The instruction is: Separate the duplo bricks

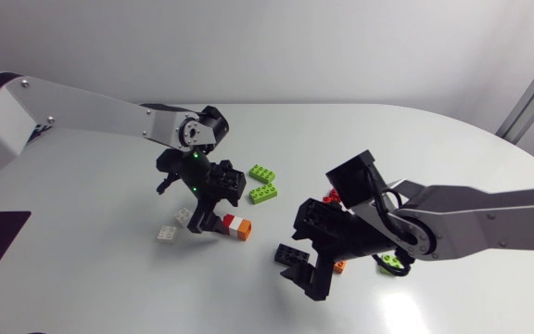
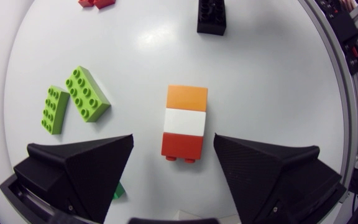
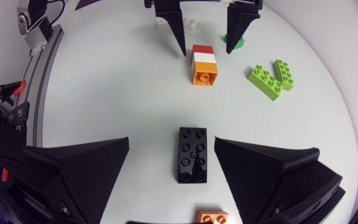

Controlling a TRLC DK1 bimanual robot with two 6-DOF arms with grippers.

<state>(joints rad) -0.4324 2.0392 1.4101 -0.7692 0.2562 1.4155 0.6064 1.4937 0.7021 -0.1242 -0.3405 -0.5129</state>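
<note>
Hovering over the white surface (image 1: 109, 278), I am keeping both claws open. The left claw (image 2: 174, 142) is flanking the red-white-orange brick stack (image 2: 185, 121) without touching it, and the right claw (image 3: 171, 142) is flanking the black brick (image 3: 192, 155).

- A white table (image 1: 434, 158) fills the scene; its far edge curves round toward the right.
- Light falls evenly on its smooth top, with soft, pale shadows and a faint bright sheen.
</note>
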